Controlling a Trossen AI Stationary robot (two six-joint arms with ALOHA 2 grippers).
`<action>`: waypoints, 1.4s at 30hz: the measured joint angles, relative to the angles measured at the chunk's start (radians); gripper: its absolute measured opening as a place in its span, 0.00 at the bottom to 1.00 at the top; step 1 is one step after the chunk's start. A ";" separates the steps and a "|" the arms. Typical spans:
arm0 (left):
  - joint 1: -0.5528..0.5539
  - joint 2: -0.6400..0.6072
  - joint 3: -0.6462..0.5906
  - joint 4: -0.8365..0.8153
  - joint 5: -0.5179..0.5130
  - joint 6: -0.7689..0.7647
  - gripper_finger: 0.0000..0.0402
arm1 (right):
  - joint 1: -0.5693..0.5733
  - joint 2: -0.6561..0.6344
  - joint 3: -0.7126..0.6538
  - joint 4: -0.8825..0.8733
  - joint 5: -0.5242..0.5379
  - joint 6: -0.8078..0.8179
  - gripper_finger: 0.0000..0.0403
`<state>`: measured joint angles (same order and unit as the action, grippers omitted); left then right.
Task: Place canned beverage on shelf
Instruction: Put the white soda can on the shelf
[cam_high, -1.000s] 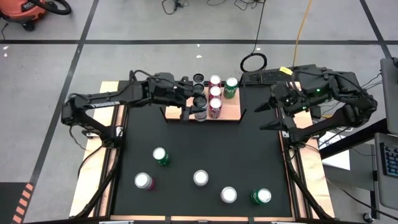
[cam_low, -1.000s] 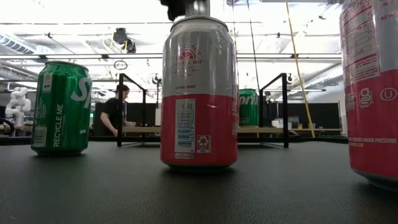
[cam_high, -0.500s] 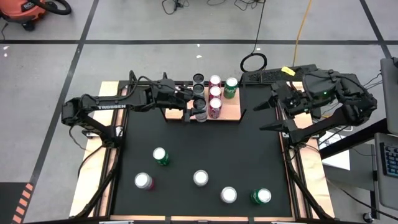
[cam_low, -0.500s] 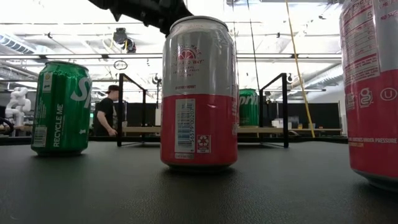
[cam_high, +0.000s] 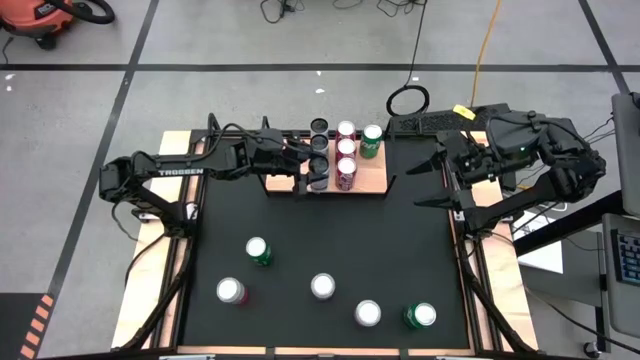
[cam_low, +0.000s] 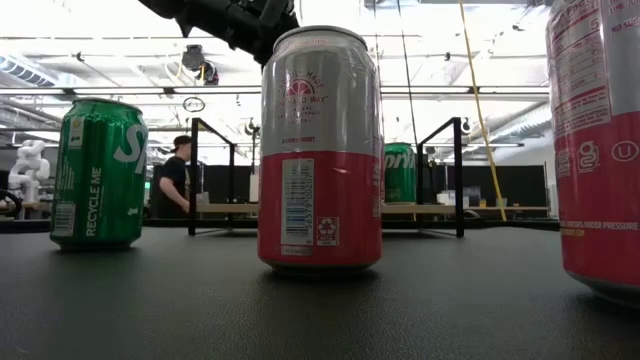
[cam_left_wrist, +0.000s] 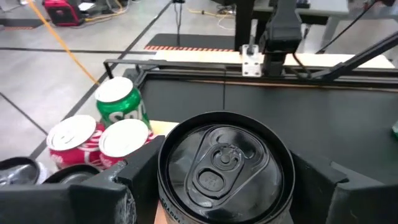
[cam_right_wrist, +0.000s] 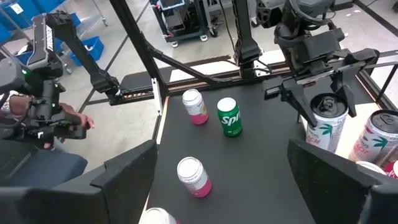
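1. Left arm reaches across to the shelf (cam_high: 355, 178) at the far edge of the worktop (cam_high: 400, 260); the left gripper (cam_high: 312, 177) has its fingers (cam_left_wrist: 130, 180) either side of a black-topped can (cam_left_wrist: 224, 165), clamped on it or only just let go, I cannot tell which.
2. That can stands at the near left of the cans on the shelf, so this placement looks nearly done; the release and retreat seem to be left.
3. Shelf already carries about six more cans: two black-topped, three red (cam_high: 346, 147), one green (cam_high: 371, 138).
4. Five cans still wait on the worktop's near half: a green one (cam_high: 258, 250), a red one (cam_high: 231, 291), three more to the right (cam_high: 367, 313).
5. Right gripper (cam_high: 432, 183) hangs at the right edge, fingers wide apart, holding nothing.
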<state>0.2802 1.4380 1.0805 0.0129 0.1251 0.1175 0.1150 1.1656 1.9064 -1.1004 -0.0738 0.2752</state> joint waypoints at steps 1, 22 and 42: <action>0.000 0.000 0.000 -0.003 -0.008 0.006 0.64 | 0.000 0.000 0.000 0.000 0.000 0.000 0.84; 0.111 0.087 0.001 0.022 0.189 0.134 0.65 | 0.000 0.000 0.000 -0.003 0.001 0.036 0.84; 0.119 0.151 0.000 0.034 0.218 0.147 0.65 | 0.000 0.000 0.000 -0.003 0.029 0.046 0.84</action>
<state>0.3997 1.5894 1.0809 0.0468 0.3432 0.2649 0.1146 1.1656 1.9064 -1.1034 -0.0449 0.3210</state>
